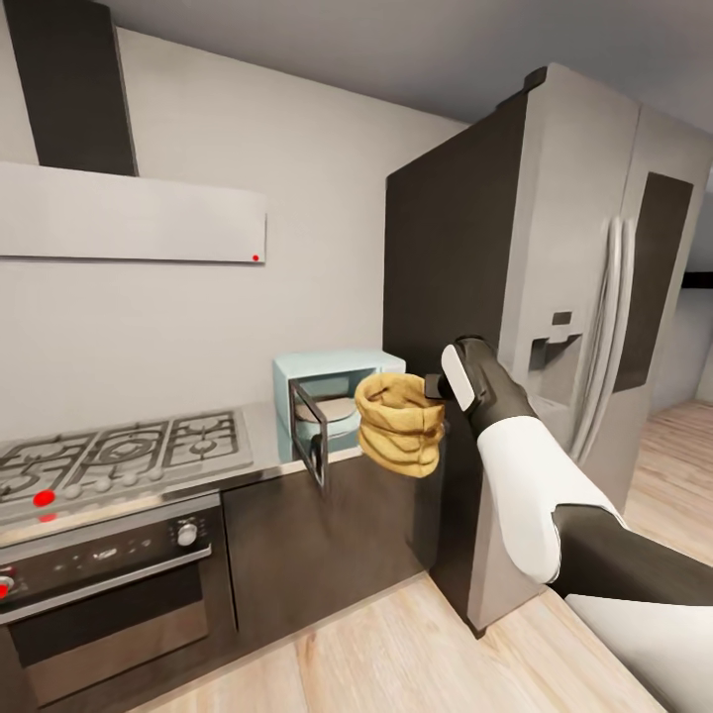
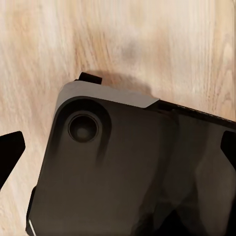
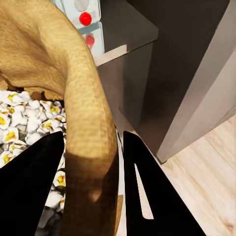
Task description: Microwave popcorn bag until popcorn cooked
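You're holding the bag (image 1: pixel 399 423) by its soft rolled rim, right gripper (image 3: pixel 93 191) pinching it, in mid-air before the open microwave (image 1: pixel 337 400). Light, crushable; popcorn (image 3: pixel 19 118) showing inside, so be keeping it upright. Left gripper's state: open and empty.

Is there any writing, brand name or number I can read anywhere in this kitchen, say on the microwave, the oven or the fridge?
No readable text anywhere.
Oven panel: faint marks around the knob, too small and blurred to read.
Microwave: the right wrist view shows its panel with a red button, no lettering.
Fridge: dispenser, no legible label.
Popcorn bag: plain, held in the right gripper.
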Available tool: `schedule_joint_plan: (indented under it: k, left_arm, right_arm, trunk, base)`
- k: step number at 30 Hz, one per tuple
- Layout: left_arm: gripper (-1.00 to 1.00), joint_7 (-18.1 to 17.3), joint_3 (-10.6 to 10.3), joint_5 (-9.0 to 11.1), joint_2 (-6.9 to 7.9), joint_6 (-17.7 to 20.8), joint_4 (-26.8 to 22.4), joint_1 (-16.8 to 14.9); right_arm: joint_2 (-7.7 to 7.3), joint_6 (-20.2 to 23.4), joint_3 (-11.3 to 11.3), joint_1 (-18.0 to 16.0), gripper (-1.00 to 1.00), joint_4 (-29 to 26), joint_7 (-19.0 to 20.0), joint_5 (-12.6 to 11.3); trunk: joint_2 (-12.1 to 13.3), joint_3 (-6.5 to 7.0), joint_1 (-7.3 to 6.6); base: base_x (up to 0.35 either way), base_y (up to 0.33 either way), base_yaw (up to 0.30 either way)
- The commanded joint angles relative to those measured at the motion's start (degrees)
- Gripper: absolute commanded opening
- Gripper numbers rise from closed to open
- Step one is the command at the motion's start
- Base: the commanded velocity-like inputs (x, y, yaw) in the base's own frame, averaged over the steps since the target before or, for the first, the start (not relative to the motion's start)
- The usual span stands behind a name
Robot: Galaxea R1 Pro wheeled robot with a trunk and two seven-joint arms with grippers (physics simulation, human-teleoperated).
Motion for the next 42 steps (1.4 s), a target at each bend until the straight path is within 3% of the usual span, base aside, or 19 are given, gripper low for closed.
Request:
schedule_joint_plan:
  k: [1, 17, 33, 42]
  left_arm:
    - [1.0, 0.0, 0.1, 0.3, -0.01, -0.1, 0.0, 0.0]
    - [1.0, 0.0, 0.1, 0.3, -0.01, -0.1, 0.0, 0.0]
    - [1.0, 0.0, 0.1, 0.3, -0.01, -0.1, 0.0, 0.0]
    - [1.0, 0.0, 0.1, 0.3, -0.01, -0.1, 0.0, 0.0]
  right_arm:
    - [0.06, 0.1, -0.2, 0.0, -1.0, -0.1, -0.4, -0.4]
    - [0.06, 0.1, -0.4, 0.0, -1.0, 0.1, -0.4, -0.4]
    - [0.06, 0.1, -0.4, 0.0, -1.0, 0.8, -0.3, -0.9]
    - [-1.28, 0.1, -0.4, 0.2, -1.0, 0.9, -0.2, -1.2]
  trunk:
    - [0.0, -0.08, 0.02]
    - [0.0, -0.08, 0.02]
    - [0.0, -0.08, 0.02]
    - [0.0, -0.08, 0.02]
  base:
    - [0.189, 0.0, 0.0]
    - [0.137, 0.0, 0.201]
    - [0.002, 0.0, 0.009]
    - [0.0, 0.0, 0.0]
